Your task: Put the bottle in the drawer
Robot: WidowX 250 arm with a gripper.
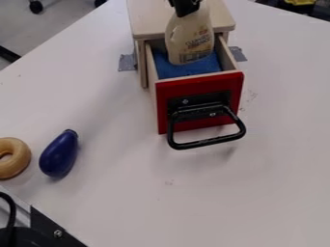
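In the camera view, the bottle (191, 42) lay directly below what looked like the black tool (185, 7) at the top edge of the frame, its long axis near upright, base toward the open drawer (195, 84); whether the tool gripped it, I could not tell. The bottle was cream-coloured, broad and labelled, its lower end over blue lining (169, 70) at upper centre.

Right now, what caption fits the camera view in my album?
Pale bottle over the blue cloth in the open red-fronted drawer, toy eggplant and tan ring on the white table.
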